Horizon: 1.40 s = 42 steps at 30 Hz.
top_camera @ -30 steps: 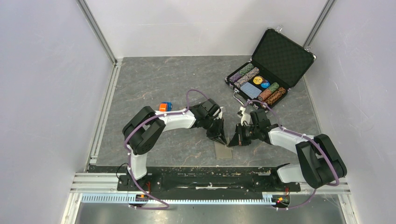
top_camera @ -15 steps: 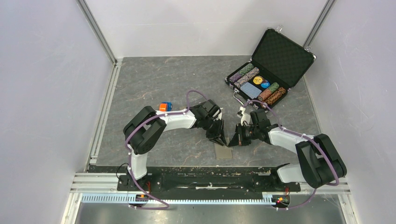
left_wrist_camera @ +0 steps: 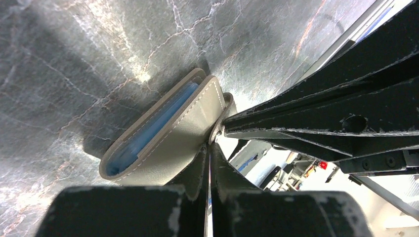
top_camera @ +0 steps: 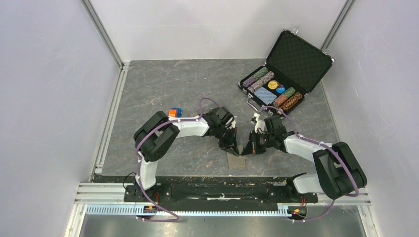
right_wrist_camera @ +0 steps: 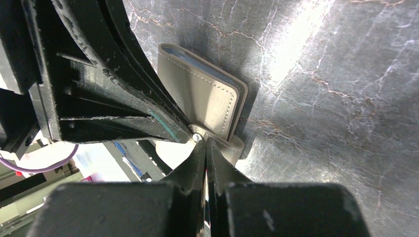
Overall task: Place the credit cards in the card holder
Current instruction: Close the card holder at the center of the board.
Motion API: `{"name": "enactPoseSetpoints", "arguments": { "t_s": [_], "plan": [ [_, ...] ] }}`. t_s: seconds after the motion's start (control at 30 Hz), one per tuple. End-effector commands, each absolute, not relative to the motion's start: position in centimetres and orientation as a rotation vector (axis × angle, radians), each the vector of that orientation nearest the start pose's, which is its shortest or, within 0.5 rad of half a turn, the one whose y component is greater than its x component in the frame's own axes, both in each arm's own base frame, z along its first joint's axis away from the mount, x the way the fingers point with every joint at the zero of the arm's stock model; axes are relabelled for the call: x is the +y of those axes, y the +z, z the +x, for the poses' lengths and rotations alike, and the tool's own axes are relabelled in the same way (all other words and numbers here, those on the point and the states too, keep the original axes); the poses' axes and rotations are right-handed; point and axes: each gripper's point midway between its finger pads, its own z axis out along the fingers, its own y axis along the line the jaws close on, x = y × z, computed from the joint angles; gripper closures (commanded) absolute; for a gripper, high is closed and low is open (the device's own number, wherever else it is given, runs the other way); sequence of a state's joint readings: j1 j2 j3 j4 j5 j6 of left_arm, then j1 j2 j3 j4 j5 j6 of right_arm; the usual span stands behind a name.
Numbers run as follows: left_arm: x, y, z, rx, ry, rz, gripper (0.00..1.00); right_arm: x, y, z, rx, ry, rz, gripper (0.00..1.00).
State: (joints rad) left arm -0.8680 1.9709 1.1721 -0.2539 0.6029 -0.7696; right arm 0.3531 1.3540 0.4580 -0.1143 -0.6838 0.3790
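Grey marbled tabletop (top_camera: 163, 89) fills the white-walled cell, with an open poker-chip briefcase (top_camera: 286, 69) at the far right and a small orange-and-blue object (top_camera: 175, 112) beside the left arm. The card holder (top_camera: 236, 161) lies flat near the middle of the near edge, folded over. From above it looks squarish and slightly skewed. In the left wrist view its length runs from lower left to upper right, pale blue lining showing along the open upper-left edge. The snap tab (right_wrist_camera: 232, 145) curls out of the end where both grippers meet. The left gripper (top_camera: 232, 148) has its fingers pressed together against the cover. The right gripper (top_camera: 243, 151) also has its fingers together, tips at the snap; whether either pinches the leather cannot be told. Compared with a second ago, the left arm's elbow has shifted slightly to the right, while the holder and the right arm sit where they were.
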Motion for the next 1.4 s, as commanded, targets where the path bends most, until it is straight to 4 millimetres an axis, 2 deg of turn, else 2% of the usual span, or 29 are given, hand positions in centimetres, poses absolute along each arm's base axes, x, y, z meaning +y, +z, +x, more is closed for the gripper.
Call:
{"name": "enactPoseSetpoints", "arguments": {
  "t_s": [0.0,0.1,0.3,0.57,1.13,1.37],
  "plan": [
    [-40.6,4.6,17.5,2.917,-1.257,0.419,0.98,19.9,3.7,18.9,2.584,1.133,-0.246,1.0],
    [-40.8,5.5,17.8,2.898,-1.26,0.423,0.98,19.9,4.3,19.4,2.555,1.12,-0.252,0.99],
    [-40.5,5.8,17.9,2.898,-1.237,0.414,0.98,19.9,5.2,20.0,2.51,1.107,-0.263,0.99],
    [-39.6,5.9,18.1,2.917,-1.144,0.411,0.98,20.0,4.9,19.8,2.521,1.121,-0.266,0.99],
    [-39.1,5.9,17.8,2.95,-1.111,0.394,0.98,20.2,4.2,19.1,2.545,1.159,-0.264,1.0],
    [-40.0,7.7,18.2,2.898,-1.175,0.402,0.98,20.4,4.4,19.2,2.531,1.17,-0.261,1.0]
  ]
}}
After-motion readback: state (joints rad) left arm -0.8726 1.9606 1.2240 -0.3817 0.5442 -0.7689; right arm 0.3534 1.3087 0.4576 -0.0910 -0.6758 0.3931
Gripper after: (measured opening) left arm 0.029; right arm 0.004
